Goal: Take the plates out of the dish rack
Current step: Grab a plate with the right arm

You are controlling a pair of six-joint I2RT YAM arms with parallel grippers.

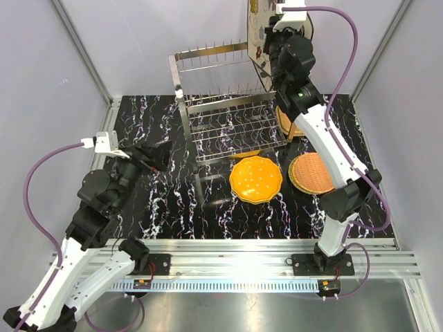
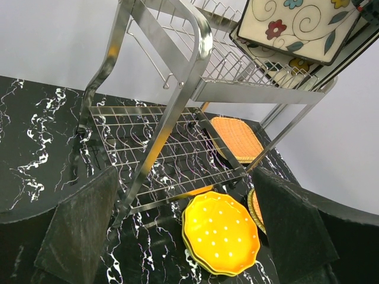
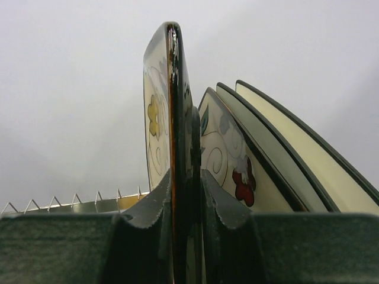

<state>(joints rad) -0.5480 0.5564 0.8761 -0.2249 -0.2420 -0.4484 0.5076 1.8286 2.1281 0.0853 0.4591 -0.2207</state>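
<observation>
Right wrist view, looking along the right gripper (image 3: pixel 183 180): its two dark fingers are pinching the glossy dark rim of a square cream plate with painted flowers (image 3: pixel 155 118), held upright on edge. More square cream plates (image 3: pixel 228 160) lean just behind it, and I can't tell whether the held one is free of the prongs. Seen from above, all this sits at the far right end of the upper tier of the tall shiny steel wire dish rack (image 1: pixel 235 128). On the black marbled table (image 1: pixel 159 207) in front of the rack lies a round scalloped orange-yellow plate with pale dots (image 1: pixel 256 178), with a round tan woven plate (image 1: pixel 311 173) near it to the right. The left gripper (image 1: pixel 154 158) hovers over the table left of the rack, fingers spread wide, holding nothing. Risks, as I judge them: the grip is a narrow bite on one slick edge, so the plate may swing or slip; a sideways pull could knock the leaning neighbours or snag a prong; a careless set-down could chip the plates lying on the table. No readable writing shows anywhere.
</observation>
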